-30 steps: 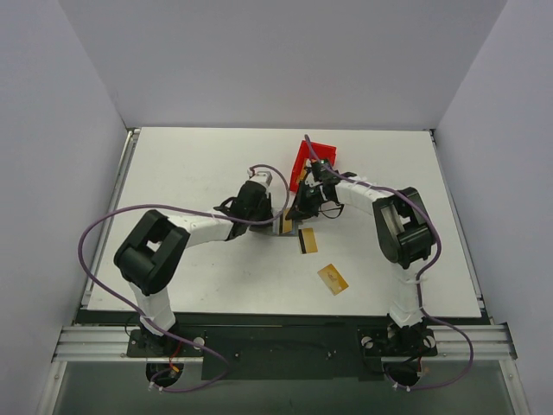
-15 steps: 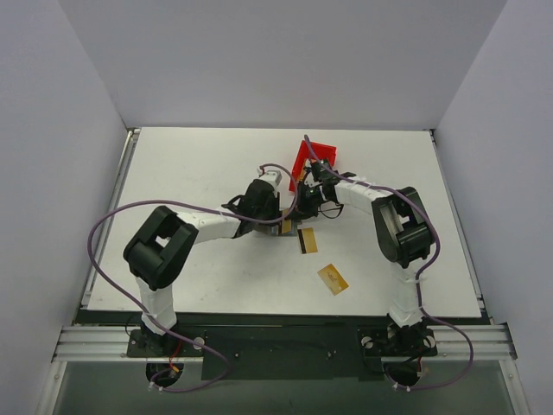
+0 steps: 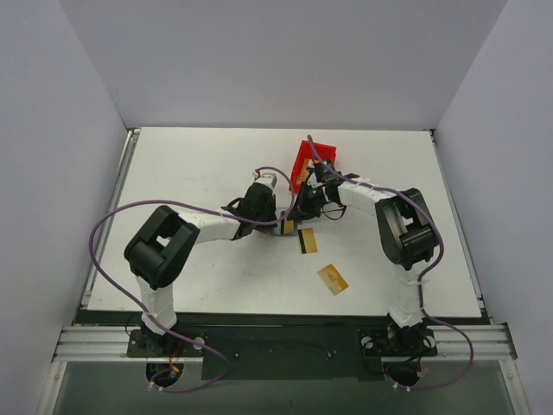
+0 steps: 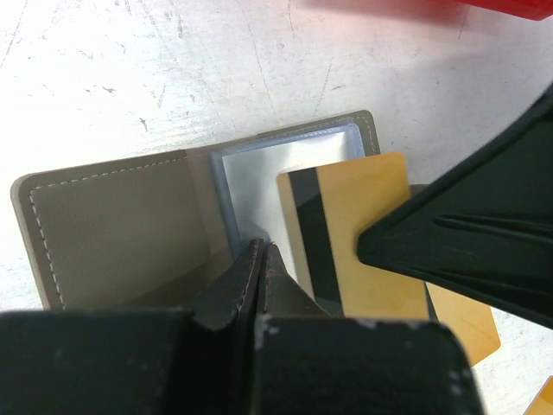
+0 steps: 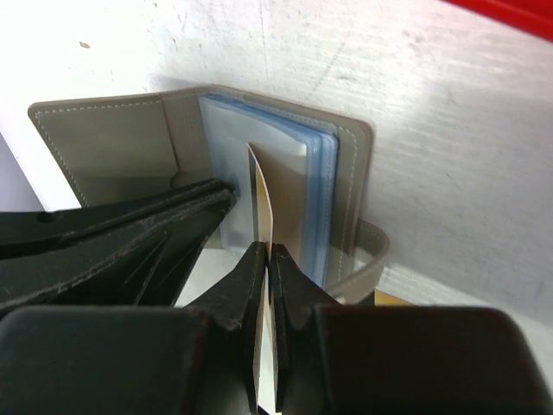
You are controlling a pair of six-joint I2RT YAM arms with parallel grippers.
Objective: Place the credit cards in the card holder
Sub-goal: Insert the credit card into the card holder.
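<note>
The grey card holder (image 4: pixel 112 225) lies open on the table, its bluish clear sleeves (image 5: pixel 315 173) fanned up. My right gripper (image 5: pixel 268 251) is shut on a gold credit card (image 4: pixel 354 233) with a black stripe, held on edge. The card's far end sits among the sleeves. My left gripper (image 4: pixel 261 246) is shut, its tips resting at the holder's inner fold beside that card. In the top view both grippers, left (image 3: pixel 278 220) and right (image 3: pixel 298 210), meet over the holder (image 3: pixel 285 227). Two more cards lie flat nearby: a striped one (image 3: pixel 306 240) and a plain one (image 3: pixel 333 278).
A red plastic bin (image 3: pixel 313 154) stands just behind the right gripper, close to the holder. The white table (image 3: pixel 190 164) has raised rails along its left and right edges. Purple cables loop off both arms.
My left arm has moved only slightly and kept its shut gripper at the card holder. The right gripper has stayed over the holder with its card.
</note>
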